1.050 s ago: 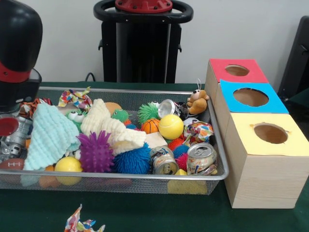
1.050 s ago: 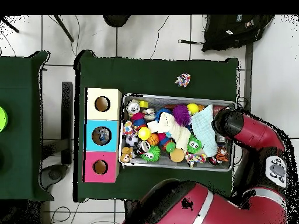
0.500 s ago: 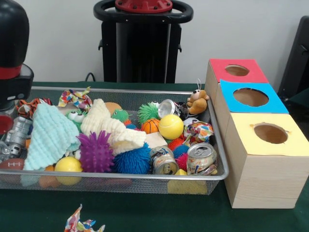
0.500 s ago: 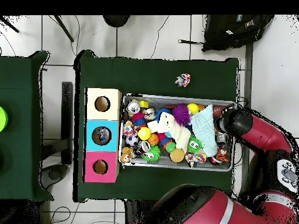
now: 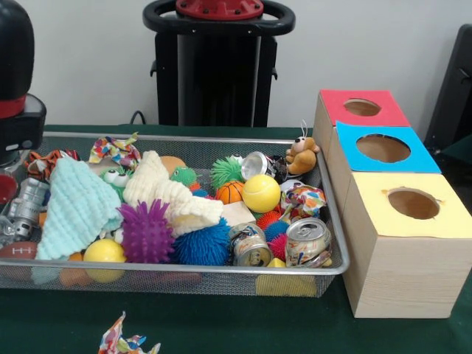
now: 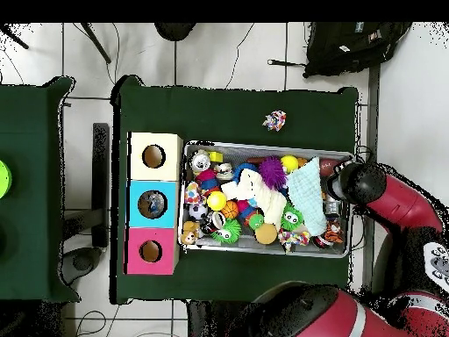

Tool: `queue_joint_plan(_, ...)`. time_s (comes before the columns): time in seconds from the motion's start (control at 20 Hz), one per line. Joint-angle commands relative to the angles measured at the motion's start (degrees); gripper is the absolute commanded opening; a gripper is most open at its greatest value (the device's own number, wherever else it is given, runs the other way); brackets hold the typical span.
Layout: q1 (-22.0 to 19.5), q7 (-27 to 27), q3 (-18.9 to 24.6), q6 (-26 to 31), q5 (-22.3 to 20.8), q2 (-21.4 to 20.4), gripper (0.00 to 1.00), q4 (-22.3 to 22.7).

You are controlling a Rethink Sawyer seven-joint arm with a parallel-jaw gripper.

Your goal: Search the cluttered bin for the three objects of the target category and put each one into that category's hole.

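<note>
I saw the red-and-black arm's head (image 6: 358, 182) over the silver wire-mesh bin's (image 5: 221, 276) end; gripper hidden, couldn't tell open/closed. Two crushed aluminium cans (image 5: 307, 242) lay in the bin's front corner nr the yellow-topped wooden box w/ round hole (image 5: 413, 203).

Green-clothed worktop (image 5: 221, 332). A crumpled multicoloured wrapper scrap (image 5: 127, 342) lies on it, near side, outside the mesh. A black bag (image 6: 355, 46) sits on the tiled floor (image 6: 228, 54). A second green worktop (image 6: 31, 189) stands apart.
</note>
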Motion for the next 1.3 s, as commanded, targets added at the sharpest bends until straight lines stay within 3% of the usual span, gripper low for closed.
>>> queue_joint_plan(0.05,-1.90,-3.52,6.90,7.09,-0.92,1.68,1.00,4.36)
queue_joint_plan(0.7,-2.68,-2.16,8.64,5.27,-1.13,0.65,1.00,9.31)
queue_joint_plan(1.3,-2.79,-3.13,9.06,4.43,-2.38,2.87,1.00,8.61)
